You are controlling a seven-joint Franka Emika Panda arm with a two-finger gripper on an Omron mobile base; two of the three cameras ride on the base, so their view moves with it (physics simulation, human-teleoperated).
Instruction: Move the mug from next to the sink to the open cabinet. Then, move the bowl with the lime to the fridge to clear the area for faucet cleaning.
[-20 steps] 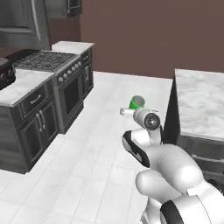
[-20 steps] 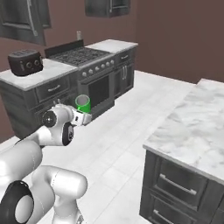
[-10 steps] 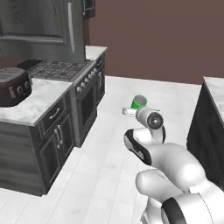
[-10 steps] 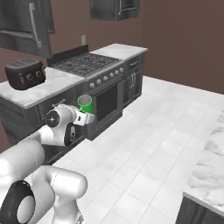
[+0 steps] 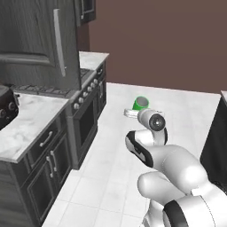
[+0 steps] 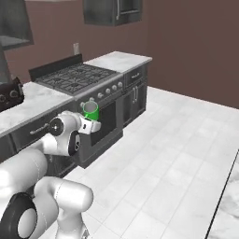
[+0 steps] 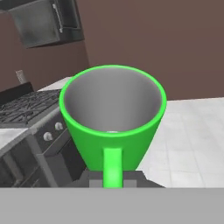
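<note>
While we face the stove (image 6: 74, 79) at left, counter (image 5: 26, 119) near, floor (image 6: 163, 140) clear ahead, mug (image 7: 113, 118) upright, handle clenched in our gripper (image 7: 113, 177).

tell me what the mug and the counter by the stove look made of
Mug: looks like glazed ceramic or plastic, going by its even bright green outside, grey inside and thick smooth rim; the render leaves it open. Counter: looks like polished marble, white with faint grey veining.
</note>
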